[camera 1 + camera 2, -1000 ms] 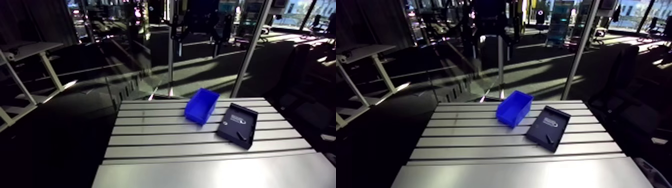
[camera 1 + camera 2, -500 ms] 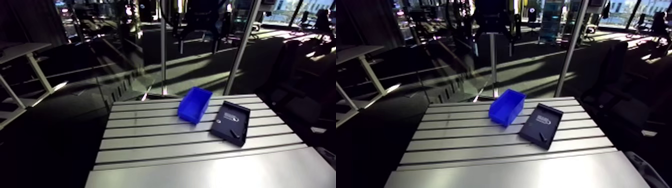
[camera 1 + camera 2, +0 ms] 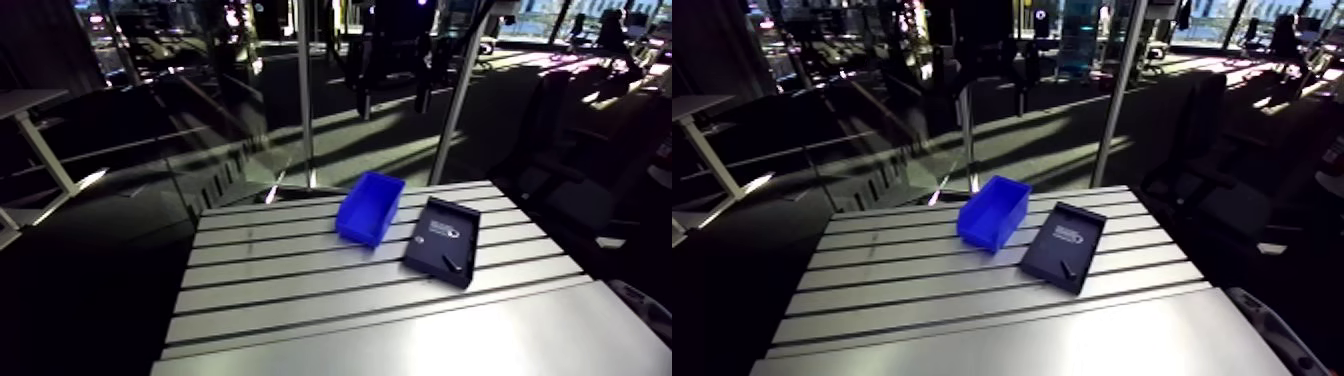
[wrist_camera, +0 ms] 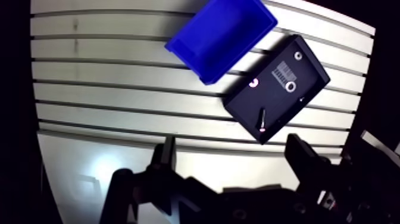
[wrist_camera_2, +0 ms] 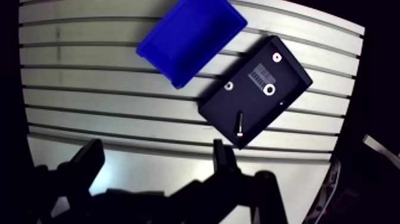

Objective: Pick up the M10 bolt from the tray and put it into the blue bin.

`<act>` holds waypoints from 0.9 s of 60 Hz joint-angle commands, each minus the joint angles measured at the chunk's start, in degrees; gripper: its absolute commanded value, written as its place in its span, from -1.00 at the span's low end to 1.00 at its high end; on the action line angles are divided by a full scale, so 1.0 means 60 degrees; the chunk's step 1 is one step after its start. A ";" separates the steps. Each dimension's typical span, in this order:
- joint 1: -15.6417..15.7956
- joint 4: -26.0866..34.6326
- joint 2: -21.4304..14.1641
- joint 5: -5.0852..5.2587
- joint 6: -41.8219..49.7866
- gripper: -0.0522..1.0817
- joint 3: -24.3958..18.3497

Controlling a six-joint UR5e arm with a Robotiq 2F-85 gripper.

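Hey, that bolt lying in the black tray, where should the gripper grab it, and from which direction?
Take the bolt by mid-shank, coming straight down from above. It lies flat on the floor of the black tray, near one corner, so a sideways approach would probably meet the wall. Set the jaws across the thin shank, not along it.

Nothing could be read as words or numbers. The one printed thing was a small pale label [image 4: 284, 74] on the floor of the tray [image 4: 283, 107]. In the wrist view it showed a short row of fine upright bars, like a barcode, with a fainter line beneath them. Those marks were too small to make out as letters or digits. In the arm view the label was only a whitish oval smudge.
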 commanded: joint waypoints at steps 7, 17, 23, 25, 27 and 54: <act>-0.0498 -0.1120 0.0014 -0.0163 -0.1038 -0.89 0.0902; -0.1081 -0.1129 -0.0001 -0.0127 -0.1040 -0.89 0.1286; -0.1196 -0.1127 0.0011 -0.0095 -0.1040 -0.89 0.1418; -0.1224 -0.1139 0.0013 -0.0093 -0.1040 -0.89 0.1462; -0.1241 -0.1141 0.0038 -0.0093 -0.1040 -0.89 0.1494; -0.1648 -0.1388 0.0407 -0.0106 -0.1369 -0.86 0.1970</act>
